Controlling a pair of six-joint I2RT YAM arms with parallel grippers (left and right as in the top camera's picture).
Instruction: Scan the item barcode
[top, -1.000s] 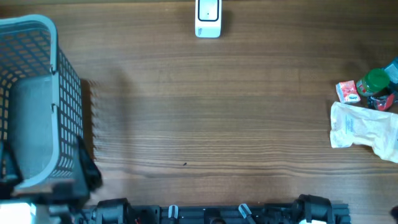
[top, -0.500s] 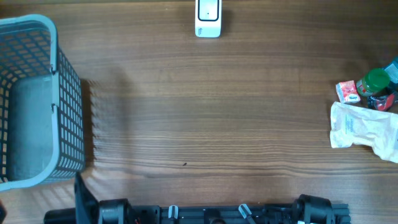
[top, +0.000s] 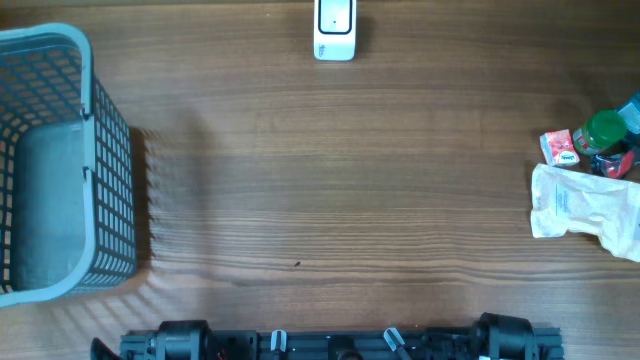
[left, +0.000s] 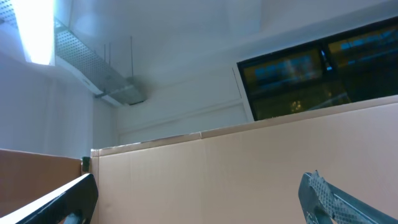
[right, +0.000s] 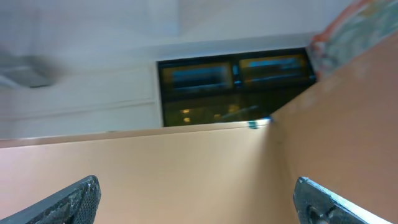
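left gripper (left: 199, 202), right gripper (right: 198, 200) both spread wide, basket (top: 115, 200) left edge, scanner (top: 334, 30) far edge

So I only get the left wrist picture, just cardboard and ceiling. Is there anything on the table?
Observer: Yes. A white scanner stands at the far edge of the table.
Operator: And stuff to scan?
Observer: A small pile at the right edge: a white pouch, a green-capped bottle and a red and white packet.
Operator: Anything on the left?
Observer: A grey mesh basket at the left edge.
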